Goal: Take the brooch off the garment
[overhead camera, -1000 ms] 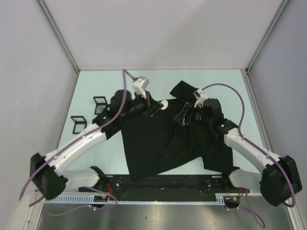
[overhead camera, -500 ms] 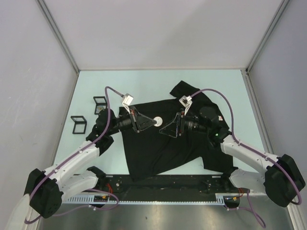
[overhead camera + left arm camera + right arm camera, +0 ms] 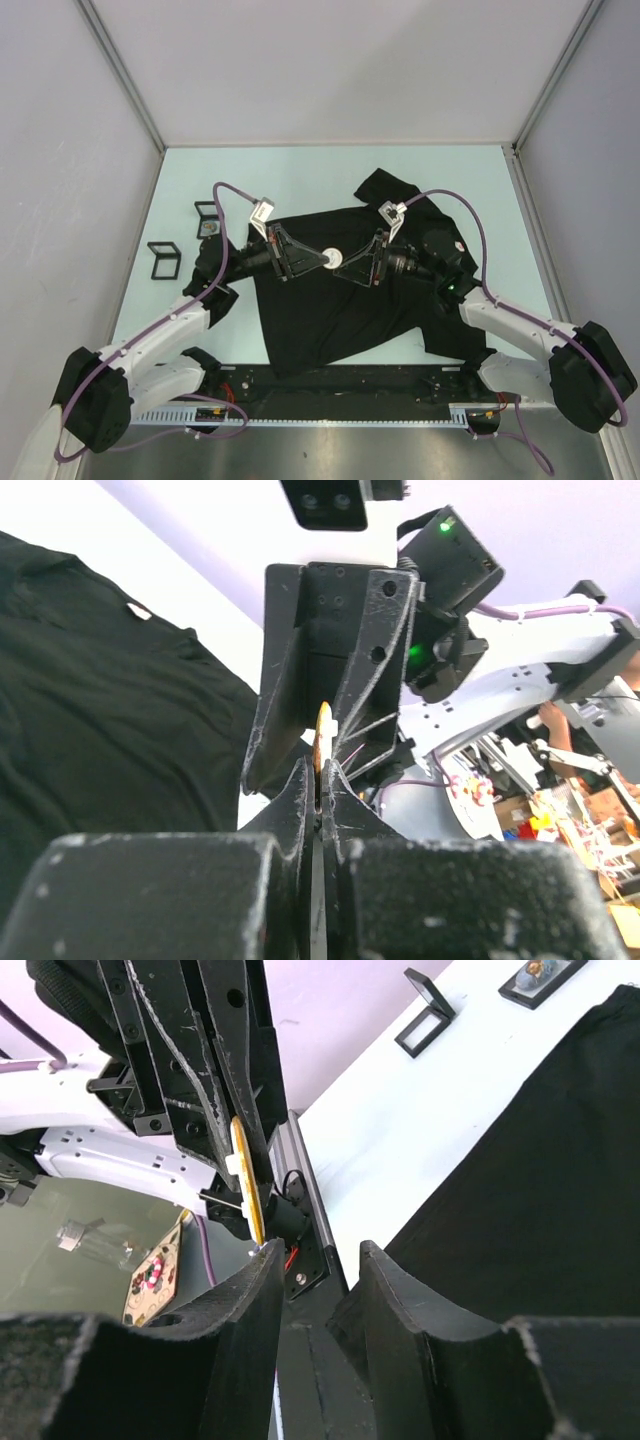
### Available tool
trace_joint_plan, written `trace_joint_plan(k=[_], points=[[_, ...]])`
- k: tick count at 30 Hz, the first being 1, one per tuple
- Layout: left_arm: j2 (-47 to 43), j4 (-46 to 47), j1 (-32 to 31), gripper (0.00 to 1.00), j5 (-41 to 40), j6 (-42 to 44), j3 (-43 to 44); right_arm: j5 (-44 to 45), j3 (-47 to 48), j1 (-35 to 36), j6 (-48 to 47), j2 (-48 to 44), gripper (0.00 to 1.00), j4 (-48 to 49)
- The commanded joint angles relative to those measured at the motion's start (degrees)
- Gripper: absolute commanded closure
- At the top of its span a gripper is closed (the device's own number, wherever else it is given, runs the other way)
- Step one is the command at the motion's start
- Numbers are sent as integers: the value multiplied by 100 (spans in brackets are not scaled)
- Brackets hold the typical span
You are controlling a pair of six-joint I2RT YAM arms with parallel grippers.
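The garment (image 3: 340,310), a black T-shirt, lies spread in the middle of the table and also shows in the wrist views (image 3: 100,700) (image 3: 540,1190). The brooch (image 3: 331,258), a small round white disc with a yellow rim, hangs in the air above the cloth. My left gripper (image 3: 322,258) is shut on it. The left wrist view shows the brooch (image 3: 323,735) edge-on between those fingers (image 3: 320,775). My right gripper (image 3: 350,268) faces it from the right, jaws apart (image 3: 315,1260) with nothing between them. The brooch's lower rim (image 3: 246,1190) sits just above one fingertip.
Two small black display boxes (image 3: 208,212) (image 3: 162,258) stand on the pale table left of the shirt. A black rail (image 3: 330,385) runs along the near edge between the arm bases. White walls close in the sides and back.
The left gripper has drawn back from the shirt's far edge, carrying the brooch above the cloth. The right gripper has swung in to face it, and its jaws have narrowed.
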Motion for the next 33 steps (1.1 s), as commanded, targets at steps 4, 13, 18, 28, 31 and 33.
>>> trace_joint_plan(k=[4,13,18,28,31,33], points=[[16,508,128,100,208,-198,-25,-166,-85,36,147,-331,57,662],[262,990,145,100,348,-523,-87,-149,-67,28,349,-323,52,1145],[279,1035,137,100,366,-620,-104,-210,-67,36,481,-147,54,1417],[288,1123,145,100,393,-672,-148,-228,-41,45,525,-7,63,1550],[280,1123,137,100,393,-646,-157,-237,-24,54,569,55,66,1612],[271,1097,137,100,393,-620,-157,-237,-6,63,578,107,68,1612]])
